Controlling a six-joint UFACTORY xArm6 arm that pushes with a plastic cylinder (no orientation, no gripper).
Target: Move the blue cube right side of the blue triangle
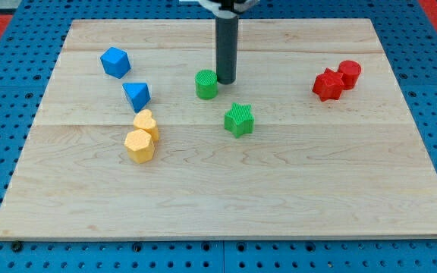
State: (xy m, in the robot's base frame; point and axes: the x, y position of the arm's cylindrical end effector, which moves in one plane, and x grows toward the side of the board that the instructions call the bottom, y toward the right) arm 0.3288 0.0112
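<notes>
The blue cube (115,61) sits at the view's upper left of the wooden board. The blue triangle (136,95) lies just below and right of it, with a small gap between them. My tip (225,80) stands near the board's top middle, touching or almost touching the right side of a green cylinder (206,84). The tip is well to the right of both blue blocks.
A green star (239,119) lies below the tip. A yellow heart (146,122) and a yellow hexagon (139,145) sit just below the blue triangle. A red star (328,85) and a red cylinder (350,73) are at the right. The board (294,197) ends in blue pegboard.
</notes>
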